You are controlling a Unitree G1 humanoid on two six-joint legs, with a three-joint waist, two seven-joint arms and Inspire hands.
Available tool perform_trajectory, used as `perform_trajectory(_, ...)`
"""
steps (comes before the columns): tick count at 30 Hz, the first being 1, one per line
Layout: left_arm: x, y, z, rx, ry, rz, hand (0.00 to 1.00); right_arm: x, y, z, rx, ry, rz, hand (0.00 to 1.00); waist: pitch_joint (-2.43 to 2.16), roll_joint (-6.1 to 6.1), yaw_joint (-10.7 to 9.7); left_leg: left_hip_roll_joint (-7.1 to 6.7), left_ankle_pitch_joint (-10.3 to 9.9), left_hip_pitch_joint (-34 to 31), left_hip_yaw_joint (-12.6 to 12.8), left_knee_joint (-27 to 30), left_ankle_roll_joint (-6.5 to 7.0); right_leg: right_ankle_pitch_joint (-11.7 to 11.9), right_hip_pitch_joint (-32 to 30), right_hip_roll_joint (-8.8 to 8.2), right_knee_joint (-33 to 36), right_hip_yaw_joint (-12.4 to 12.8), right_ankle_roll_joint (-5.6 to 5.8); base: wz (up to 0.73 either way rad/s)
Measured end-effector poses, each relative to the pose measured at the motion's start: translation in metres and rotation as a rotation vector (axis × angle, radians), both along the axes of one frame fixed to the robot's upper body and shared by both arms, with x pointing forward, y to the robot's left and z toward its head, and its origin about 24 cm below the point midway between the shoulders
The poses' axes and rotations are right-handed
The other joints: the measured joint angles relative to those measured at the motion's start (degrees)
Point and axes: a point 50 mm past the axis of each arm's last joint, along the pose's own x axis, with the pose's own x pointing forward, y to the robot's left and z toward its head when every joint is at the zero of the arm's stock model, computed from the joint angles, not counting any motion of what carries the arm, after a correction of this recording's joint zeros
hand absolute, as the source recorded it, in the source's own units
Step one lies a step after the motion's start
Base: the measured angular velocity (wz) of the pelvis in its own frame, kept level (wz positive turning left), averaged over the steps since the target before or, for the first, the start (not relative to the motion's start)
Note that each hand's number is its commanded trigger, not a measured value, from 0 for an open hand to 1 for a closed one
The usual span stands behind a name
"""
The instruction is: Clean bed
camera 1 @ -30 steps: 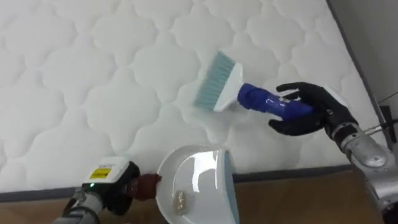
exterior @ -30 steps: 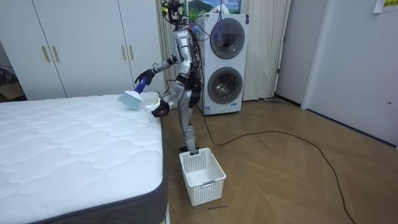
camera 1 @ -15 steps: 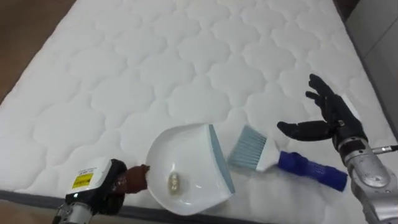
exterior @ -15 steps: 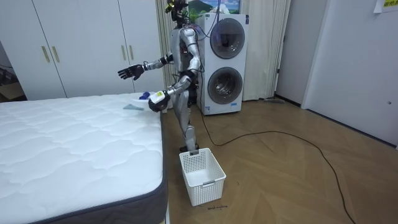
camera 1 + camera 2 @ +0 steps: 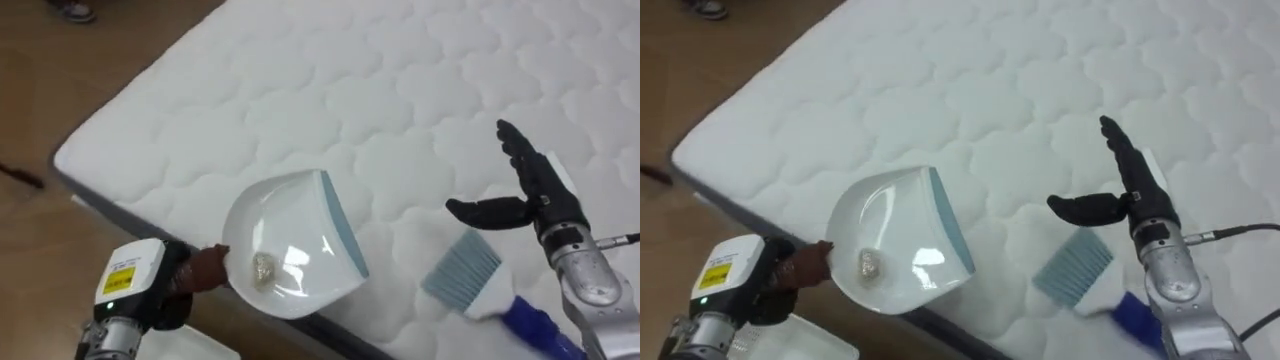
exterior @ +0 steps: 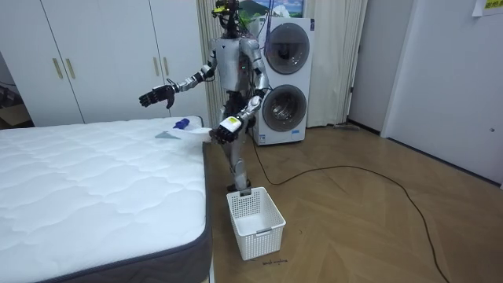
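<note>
My left hand (image 5: 178, 290) is shut on the brown handle of a white dustpan (image 5: 290, 240) with a teal lip, held over the near edge of the white quilted mattress (image 5: 350, 90). A small pale crumpled scrap (image 5: 265, 268) lies in the pan. The brush (image 5: 468, 283), with teal bristles and a blue handle, lies on the mattress at the lower right. My right hand (image 5: 528, 190) hovers open above it, apart from it, holding nothing. In the room view I stand at the bed's corner with the right hand (image 6: 157, 96) raised and the pan (image 6: 196, 134) at the bed's edge.
A white plastic basket (image 6: 255, 222) stands on the wood floor by my feet, beside the bed. Stacked washing machines (image 6: 284, 79) are behind me and white wardrobes (image 6: 94, 63) beyond the bed. The mattress corner (image 5: 75, 160) shows at the left, with floor beyond.
My right hand let go of the brush, which now lies on the mattress, then opened and rose. My body and view turned left, and the dustpan swung out over the bed's edge.
</note>
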Motion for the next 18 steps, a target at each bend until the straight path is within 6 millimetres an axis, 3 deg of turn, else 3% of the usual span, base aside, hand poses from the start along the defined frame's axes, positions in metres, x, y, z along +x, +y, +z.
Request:
perform_trajectory(2,0.001,-0.004,-0.001,-0.014,-0.004,0.002,1.0,0.0,-0.001,0.001,-0.001,-0.006,-0.003,0.0,0.08,0.09,-0.1,0.81,1.1,-1.3,3.4,-0.6,0.07,-1.5,-0.2,-0.77,0.1,-2.6,-0.62,1.07)
perform_trajectory(3,0.002,-0.007,-0.001,-0.027,-0.007,0.005,1.0,-0.001,-0.002,0.001,-0.002,-0.011,-0.005,0.0,0.13,0.05,-1.1,3.09,2.4,-1.8,9.5,-0.9,0.45,-1.7,-0.2,-1.85,0.0,-6.8,-0.75,1.21)
perform_trajectory(4,0.002,-0.009,-0.002,-0.04,-0.009,0.01,1.0,-0.001,-0.001,0.0,0.001,-0.015,-0.004,0.0,0.18,0.43,-1.2,6.81,0.5,-2.2,17.3,3.2,1.36,-2.1,0.4,-2.43,0.1,-11.5,-0.54,1.2)
perform_trajectory(5,0.001,-0.007,-0.002,-0.049,-0.01,0.022,1.0,-0.002,0.004,-0.001,0.014,-0.021,0.005,0.0,0.24,0.67,-0.9,11.06,-3.0,-1.3,23.4,7.6,0.83,-2.4,1.3,-2.76,0.1,-15.9,-0.24,0.8)
perform_trajectory(6,0.002,-0.006,-0.001,-0.049,-0.013,0.027,1.0,-0.001,0.007,-0.002,0.024,-0.025,0.009,0.0,0.3,0.8,-1.1,13.03,-4.7,-0.8,25.4,9.3,0.06,-2.7,1.7,-2.84,0.2,-18.0,-0.09,0.71)
perform_trajectory(7,0.002,-0.005,-0.001,-0.051,-0.019,0.037,1.0,-0.001,0.011,-0.003,0.041,-0.03,0.013,0.0,0.22,1.23,-1.4,15.86,-6.5,-0.6,27.1,11.0,-1.44,-3.5,2.2,-3.27,1.7,-21.3,0.78,0.92)
perform_trajectory(8,0.003,-0.007,-0.001,-0.057,-0.021,0.039,1.0,-0.001,0.012,-0.003,0.043,-0.028,0.016,0.0,0.63,1.89,-2.0,15.04,-7.0,-1.1,26.8,9.7,-1.55,-4.1,2.2,-3.9,4.4,-23.2,1.55,1.06)
perform_trajectory(9,0.003,-0.008,-0.001,-0.058,-0.019,0.036,1.0,-0.003,0.012,-0.005,0.045,-0.02,0.014,0.0,0.55,1.76,-2.5,13.89,-6.9,-0.8,25.6,8.8,-1.26,-4.4,2.1,-4.37,5.2,-22.8,1.9,1.33)
perform_trajectory(11,0.002,-0.011,-0.003,-0.069,-0.017,0.037,1.0,-0.005,0.01,-0.006,0.044,-0.016,0.008,0.0,0.37,1.42,-4.4,9.11,-5.4,-0.3,22.3,4.3,0.82,-5.7,0.8,-6.27,7.0,-17.7,2.8,1.26)
perform_trajectory(13,0.001,-0.013,-0.004,-0.072,-0.012,0.036,1.0,-0.005,0.011,-0.006,0.045,-0.018,0.01,0.0,0.18,1.72,-3.3,7.25,-3.8,0.0,21.4,2.5,1.07,-5.9,0.7,-7.11,8.1,-17.2,2.99,0.59)
perform_trajectory(16,0.001,-0.013,-0.004,-0.073,-0.013,0.035,1.0,-0.005,0.013,-0.007,0.047,-0.017,0.013,0.0,-0.04,1.79,-2.0,5.09,-1.7,1.5,21.3,-1.0,1.52,-5.8,1.9,-8.32,8.0,-19.1,3.12,0.51)
perform_trajectory(18,0.002,-0.014,-0.003,-0.076,-0.027,0.031,1.0,-0.005,0.013,-0.006,0.046,-0.026,0.009,0.0,-0.27,1.85,-1.3,4.83,-1.2,2.0,22.3,-1.6,1.92,-5.8,2.7,-8.56,7.8,-19.0,3.16,0.5)
